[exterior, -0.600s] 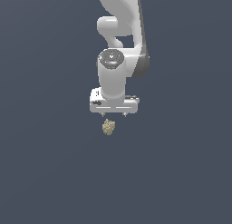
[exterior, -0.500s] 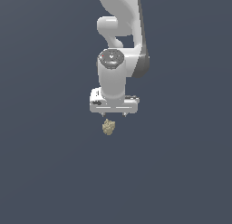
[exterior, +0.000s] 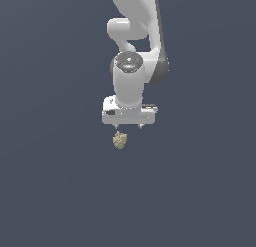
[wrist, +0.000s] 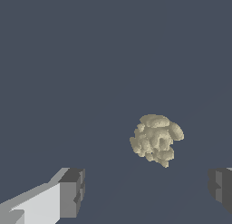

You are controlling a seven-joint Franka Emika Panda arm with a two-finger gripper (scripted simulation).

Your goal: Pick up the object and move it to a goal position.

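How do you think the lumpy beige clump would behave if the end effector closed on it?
The clump looks rigid, so it probably won't squash. Its bumpy, uneven surface may seat unevenly against the flat fingers and twist slightly. Being small beside the open end effector, it is likely light.

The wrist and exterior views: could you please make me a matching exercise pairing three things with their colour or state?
Things:
1. clump
2. tool
3. arm

Descriptions:
A. white, reaching down from above
B. beige, lumpy, lying free on the surface
C. open, fingers apart, touching nothing

Pairs: 1-B, 2-C, 3-A
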